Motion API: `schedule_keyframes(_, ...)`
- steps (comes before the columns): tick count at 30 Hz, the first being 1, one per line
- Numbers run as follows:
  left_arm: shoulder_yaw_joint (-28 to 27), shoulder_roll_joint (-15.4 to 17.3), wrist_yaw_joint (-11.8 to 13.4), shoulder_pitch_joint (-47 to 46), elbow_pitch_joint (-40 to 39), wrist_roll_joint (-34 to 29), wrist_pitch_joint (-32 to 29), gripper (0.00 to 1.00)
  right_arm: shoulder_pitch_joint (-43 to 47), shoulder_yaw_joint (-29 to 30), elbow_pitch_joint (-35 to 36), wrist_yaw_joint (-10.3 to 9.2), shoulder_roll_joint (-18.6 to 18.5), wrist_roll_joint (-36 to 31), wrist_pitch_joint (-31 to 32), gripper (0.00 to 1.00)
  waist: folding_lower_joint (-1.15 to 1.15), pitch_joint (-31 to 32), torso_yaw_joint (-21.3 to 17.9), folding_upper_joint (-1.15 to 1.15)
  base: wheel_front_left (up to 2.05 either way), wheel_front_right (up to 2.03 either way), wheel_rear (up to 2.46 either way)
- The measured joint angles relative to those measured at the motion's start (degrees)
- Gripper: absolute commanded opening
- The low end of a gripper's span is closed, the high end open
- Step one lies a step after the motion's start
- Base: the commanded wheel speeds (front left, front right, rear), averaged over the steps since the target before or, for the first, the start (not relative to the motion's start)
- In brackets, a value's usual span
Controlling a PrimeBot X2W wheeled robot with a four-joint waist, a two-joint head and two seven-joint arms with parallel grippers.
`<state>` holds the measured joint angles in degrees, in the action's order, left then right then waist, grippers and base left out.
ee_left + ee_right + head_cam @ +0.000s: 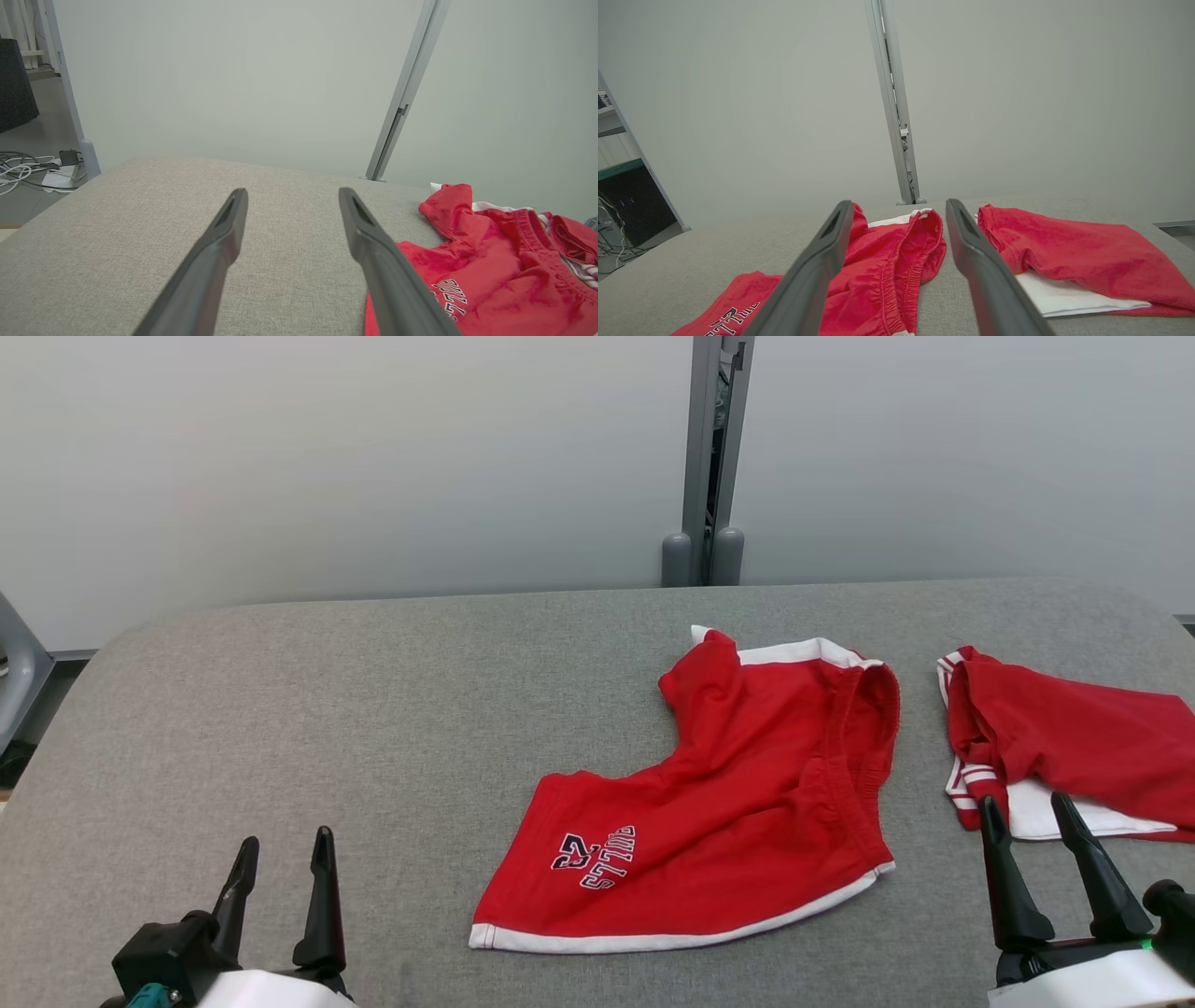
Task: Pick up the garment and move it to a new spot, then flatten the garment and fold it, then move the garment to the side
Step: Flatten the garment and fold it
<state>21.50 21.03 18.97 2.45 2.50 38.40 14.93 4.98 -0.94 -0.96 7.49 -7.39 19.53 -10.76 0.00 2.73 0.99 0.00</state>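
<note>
Red shorts with white trim and dark lettering lie crumpled on the grey table, right of centre, waistband toward the right. They also appear in the left wrist view and right wrist view. My left gripper hovers open at the lower left, well to the left of the shorts, nothing between its fingers. My right gripper stands open at the lower right, right of the shorts, at the front edge of a second garment, its fingers empty.
A second red garment with a white layer under it lies at the table's right edge, also in the right wrist view. A grey post stands behind the table against a pale wall. Cables lie on the floor at the left.
</note>
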Motion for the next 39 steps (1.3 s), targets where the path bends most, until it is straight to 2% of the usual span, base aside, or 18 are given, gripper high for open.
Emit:
schedule_keyframes(15, -1.56, -1.96, -3.32, 0.34, 1.25, -2.50, -0.29, 1.00, -0.15, 0.31, -0.59, 0.00, -1.30, 0.10, 2.43, 1.00, 0.00, -0.24, -0.59, 0.00, 0.00, 0.00, 0.00)
schedule_keyframes(18, 0.19, -1.81, -4.49, 0.40, 1.90, -1.47, -3.91, 1.00, -1.12, -1.64, -2.45, 0.00, -2.55, 0.03, 7.27, 1.00, 0.00, -0.50, -0.75, 0.00, 0.00, 0.00, 0.00)
schedule_keyframes(20, 1.32, -1.51, -5.31, 0.21, 2.13, -0.93, -6.82, 1.00, -2.63, -5.49, -4.25, 0.02, -4.90, 0.89, 12.46, 1.00, 0.00, -0.79, -0.88, 0.00, 0.00, 0.00, 0.00)
schedule_keyframes(25, 4.88, -0.80, -7.35, -1.58, 3.19, 0.57, -15.04, 1.00, -8.23, -10.05, -8.18, 0.01, -8.99, 5.27, 20.95, 1.00, 0.00, -2.16, -0.71, 0.00, 0.00, 0.00, 0.00)
schedule_keyframes(29, 7.28, -0.26, -9.62, -3.95, 3.46, 1.34, -20.37, 1.00, -12.26, -12.48, -11.98, 0.00, -10.89, 8.42, 26.01, 1.00, 0.00, -3.78, -0.29, 0.00, 0.00, 0.00, 0.00)
schedule_keyframes(32, 9.29, -0.15, -10.93, -5.65, 4.14, 1.56, -23.81, 1.00, -15.09, -14.18, -14.92, 0.00, -11.52, 9.60, 28.36, 1.00, 0.00, -5.24, 0.15, 0.00, 0.00, 0.00, 0.00)
schedule_keyframes(39, 13.05, -0.27, -13.40, -9.13, 7.14, 1.54, -30.07, 1.00, -19.61, -17.45, -19.24, 0.01, -11.23, 12.21, 28.47, 1.00, 0.00, -7.81, 0.72, 0.00, 0.00, 0.00, 0.00)
